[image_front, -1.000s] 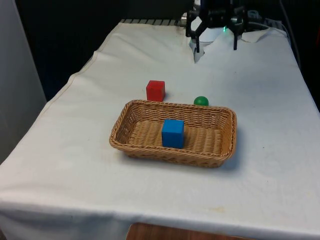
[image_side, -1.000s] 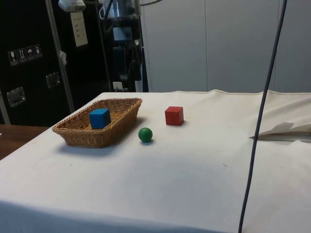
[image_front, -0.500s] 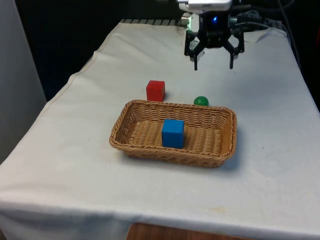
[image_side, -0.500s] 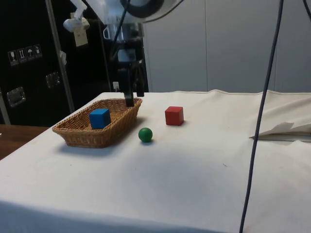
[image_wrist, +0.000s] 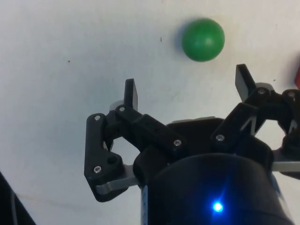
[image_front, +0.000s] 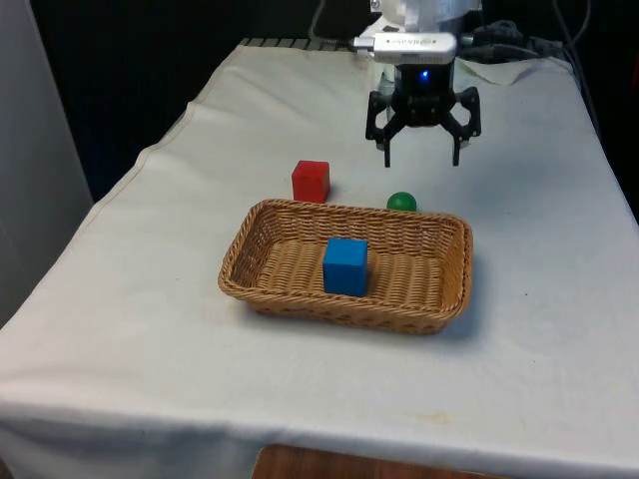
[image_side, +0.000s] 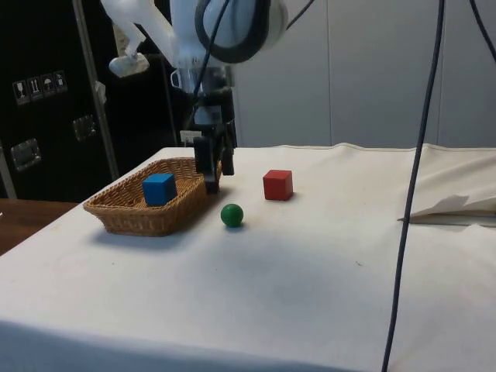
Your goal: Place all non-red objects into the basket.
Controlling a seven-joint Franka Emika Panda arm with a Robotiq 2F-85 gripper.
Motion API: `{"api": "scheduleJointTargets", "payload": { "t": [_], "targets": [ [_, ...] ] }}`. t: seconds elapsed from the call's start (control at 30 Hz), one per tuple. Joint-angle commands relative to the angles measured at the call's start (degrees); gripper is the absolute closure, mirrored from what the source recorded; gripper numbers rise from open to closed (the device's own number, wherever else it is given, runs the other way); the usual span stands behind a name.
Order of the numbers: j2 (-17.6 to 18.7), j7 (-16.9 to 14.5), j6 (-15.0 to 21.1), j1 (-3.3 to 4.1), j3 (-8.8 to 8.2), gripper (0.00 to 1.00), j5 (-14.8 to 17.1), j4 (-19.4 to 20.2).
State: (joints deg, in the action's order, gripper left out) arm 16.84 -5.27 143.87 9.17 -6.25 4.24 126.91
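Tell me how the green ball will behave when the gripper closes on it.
The green ball is round and smooth, so it will probably roll away on the cloth if nudged off-centre. The open gripper has flat fingers, so it may squirt out.

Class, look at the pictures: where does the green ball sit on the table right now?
In the front view the green ball rests on the white cloth just behind the basket's far rim, to the right of the red cube, below the open end effector.

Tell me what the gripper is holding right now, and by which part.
Nothing. The gripper is open and empty, hanging above the cloth; the green ball lies on the cloth, clear of both fingers.
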Motion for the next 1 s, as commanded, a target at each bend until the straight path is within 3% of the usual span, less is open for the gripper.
{"api": "scheduleJointTargets", "payload": {
  "t": [0.0, 0.23, 0.3, 0.4, 0.57, 0.63, 0.83, 0.87, 0.9, 0.93, 0.97],
  "targets": [
    [0.34, 0.0, 0.29, -0.06, 0.0, 0.0, 0.0, 0.0],
    [3.27, -0.8, 3.44, -0.46, 0.4, 0.0, 0.74, 0.17],
    [3.21, -0.11, 2.81, -0.11, 0.0, 0.0, 0.06, 0.0],
    [4.24, -1.03, 4.3, -0.57, 0.34, 0.0, 0.74, 0.11],
    [4.53, -0.52, 3.95, -0.23, -0.17, 0.0, 0.06, 0.0],
    [4.76, -1.55, 4.24, -0.8, -0.23, 0.0, 0.46, -0.23],
    [5.79, -3.15, 4.35, -1.38, -0.92, 0.0, 0.74, -0.86],
    [5.96, -3.32, 4.35, -1.43, -1.03, 0.0, 0.74, -0.97],
    [5.73, -2.58, 3.95, -0.97, -1.38, 0.0, 0.11, -0.86],
    [6.13, -3.44, 4.41, -1.55, -1.09, 0.0, 0.74, -1.03],
    [6.25, -3.61, 4.41, -1.6, -1.09, 0.0, 0.8, -1.09]
  ]
}}
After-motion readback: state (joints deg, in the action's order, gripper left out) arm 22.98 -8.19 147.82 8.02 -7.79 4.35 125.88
